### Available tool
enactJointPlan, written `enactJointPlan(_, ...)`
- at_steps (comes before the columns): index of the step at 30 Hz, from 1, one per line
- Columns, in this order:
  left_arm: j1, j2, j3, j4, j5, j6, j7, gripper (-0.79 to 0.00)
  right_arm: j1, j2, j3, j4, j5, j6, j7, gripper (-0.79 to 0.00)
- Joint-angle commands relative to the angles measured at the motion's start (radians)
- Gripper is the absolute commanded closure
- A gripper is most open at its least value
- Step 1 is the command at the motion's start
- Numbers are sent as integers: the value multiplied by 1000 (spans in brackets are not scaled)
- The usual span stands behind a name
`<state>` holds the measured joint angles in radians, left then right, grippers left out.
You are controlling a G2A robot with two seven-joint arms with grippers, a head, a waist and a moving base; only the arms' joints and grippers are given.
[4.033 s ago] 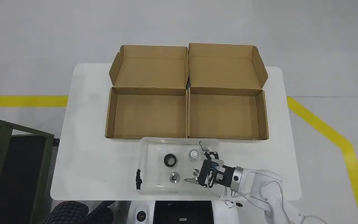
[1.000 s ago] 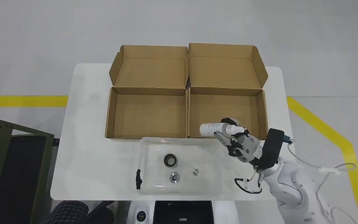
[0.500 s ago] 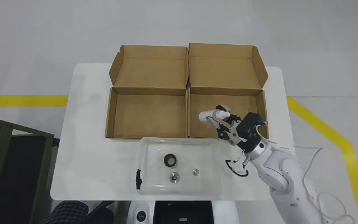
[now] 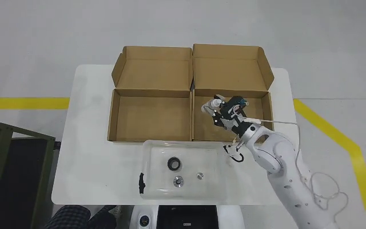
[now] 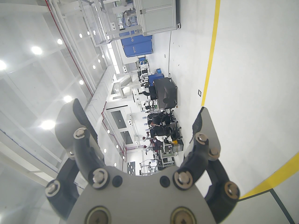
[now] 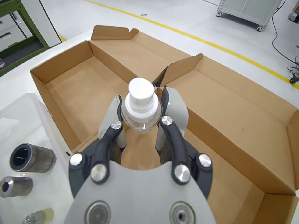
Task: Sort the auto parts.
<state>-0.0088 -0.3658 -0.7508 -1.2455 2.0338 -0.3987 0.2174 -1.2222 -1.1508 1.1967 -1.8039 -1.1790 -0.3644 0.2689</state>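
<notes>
While the small spray bottle (image 6: 141, 108) is clamped at its shoulder by the right gripper (image 6: 142, 97), it is held over the right box (image 4: 251, 123), close to the wall shared with the left box (image 4: 151, 117). Long axis is across the fingers, white cap up; a straight release should probably suffice. No legible print is made out on it. Left gripper (image 5: 139, 108) is spread wide, empty, aimed off-table.

The white right arm (image 4: 284, 166) carries a thin cable (image 4: 280, 122); its grey end effector (image 6: 142, 104) has black links, silver screws.
</notes>
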Motion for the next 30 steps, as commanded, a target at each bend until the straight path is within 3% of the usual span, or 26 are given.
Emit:
enactJointPlan(1, 0, 0, 0, 0, 0, 0, 0, -785, 27, -4, -20, 25, -7, 9, 18, 0)
enactJointPlan(14, 0, 0, 0, 0, 0, 0, 0, -785, 144, -32, -115, 164, -58, 75, 79, 0)
enactJointPlan(19, 0, 0, 0, 0, 0, 0, 0, -785, 172, -42, -141, 214, -62, 85, 85, -271)
enactJointPlan(24, 0, 0, 0, 0, 0, 0, 0, -785, 186, -49, -157, 242, -67, 93, 84, -308)
enactJointPlan(26, 0, 0, 0, 0, 0, 0, 0, -785, 189, -51, -160, 248, -69, 93, 85, -366)
enactJointPlan(28, 0, 0, 0, 0, 0, 0, 0, -785, 190, -53, -162, 251, -70, 93, 86, -785)
enactJointPlan(30, 0, 0, 0, 0, 0, 0, 0, -785, 189, -54, -161, 250, -71, 95, 87, -785)
